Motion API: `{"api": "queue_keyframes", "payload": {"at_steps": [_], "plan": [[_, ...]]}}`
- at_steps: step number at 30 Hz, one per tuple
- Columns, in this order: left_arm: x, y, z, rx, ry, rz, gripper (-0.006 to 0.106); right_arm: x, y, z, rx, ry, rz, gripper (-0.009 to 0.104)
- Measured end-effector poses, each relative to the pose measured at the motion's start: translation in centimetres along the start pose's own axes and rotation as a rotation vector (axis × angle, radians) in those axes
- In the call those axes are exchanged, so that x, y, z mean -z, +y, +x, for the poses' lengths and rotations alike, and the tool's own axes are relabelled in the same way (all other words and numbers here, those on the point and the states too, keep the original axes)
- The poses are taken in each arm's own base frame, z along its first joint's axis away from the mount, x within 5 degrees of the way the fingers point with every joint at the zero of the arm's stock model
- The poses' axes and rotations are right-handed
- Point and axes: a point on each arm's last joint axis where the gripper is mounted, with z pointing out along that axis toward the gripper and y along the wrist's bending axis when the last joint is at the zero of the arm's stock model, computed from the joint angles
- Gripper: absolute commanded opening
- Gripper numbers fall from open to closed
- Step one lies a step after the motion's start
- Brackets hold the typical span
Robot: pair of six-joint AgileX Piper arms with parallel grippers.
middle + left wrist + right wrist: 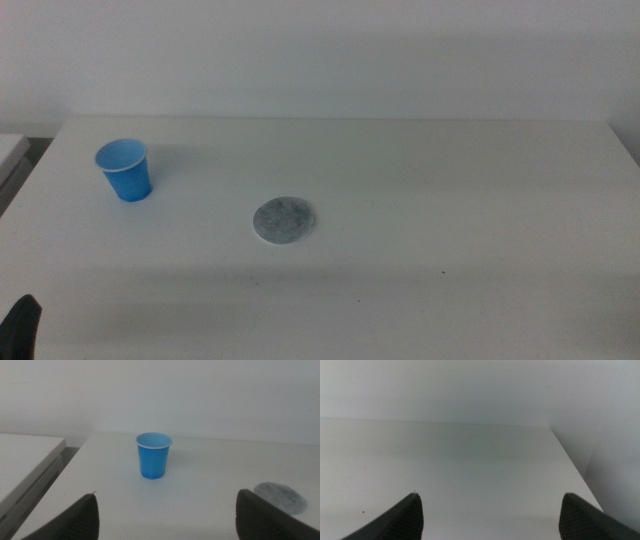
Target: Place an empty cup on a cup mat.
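The blue cup point(124, 170) stands upright and empty at the far left of the white table point(450, 200). The grey round cup mat point(284, 220) lies flat near the table's middle, apart from the cup and to its right. My left gripper point(167, 520) is open and empty, its jaws wide apart, well short of the cup point(153, 455), with the mat point(281, 497) beside one jaw. Only a dark tip of it point(22, 322) shows at the middle view's bottom left corner. My right gripper point(490, 520) is open and empty over bare table, out of the middle view.
A grey ledge point(25, 467) runs beside the table's left edge, with a dark gap between them. The table's right edge point(572, 465) shows in the right wrist view. A pale wall stands behind the table.
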Motion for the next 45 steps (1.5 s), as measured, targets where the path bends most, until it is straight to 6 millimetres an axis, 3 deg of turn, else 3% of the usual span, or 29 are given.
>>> {"api": "queue_keyframes", "payload": {"at_steps": [5,11,15,21,27,33,40,45], "plan": [[-0.4,0.1,-1.3,0.000,0.048,-0.040,0.094,0.0,0.0,0.0,0.000,0.000,0.000,0.093],[-3.2,0.1,-8.7,-0.015,0.240,-0.114,0.094,0.0,0.0,0.0,0.000,0.000,0.000,0.093],[-6.5,0.0,-13.2,-0.030,0.428,-0.123,0.094,0.0,0.0,0.0,0.000,0.000,0.000,0.093],[-12.9,0.3,-16.9,-0.047,0.650,-0.119,0.094,0.0,0.0,0.0,0.000,0.000,0.000,0.093],[-20.1,0.8,-17.3,-0.014,0.872,-0.126,0.094,0.0,0.0,0.0,0.000,0.000,0.000,0.093],[-27.0,1.9,-16.2,-0.001,0.944,-0.127,0.094,0.0,0.0,0.0,0.000,0.000,0.000,0.093],[-34.2,4.9,-13.4,0.060,1.064,-0.095,0.094,0.0,0.0,0.0,0.000,0.000,0.000,0.093],[-38.0,5.8,-10.4,0.068,1.113,-0.064,0.094,0.0,0.0,0.0,0.000,0.000,0.000,0.093]]}}
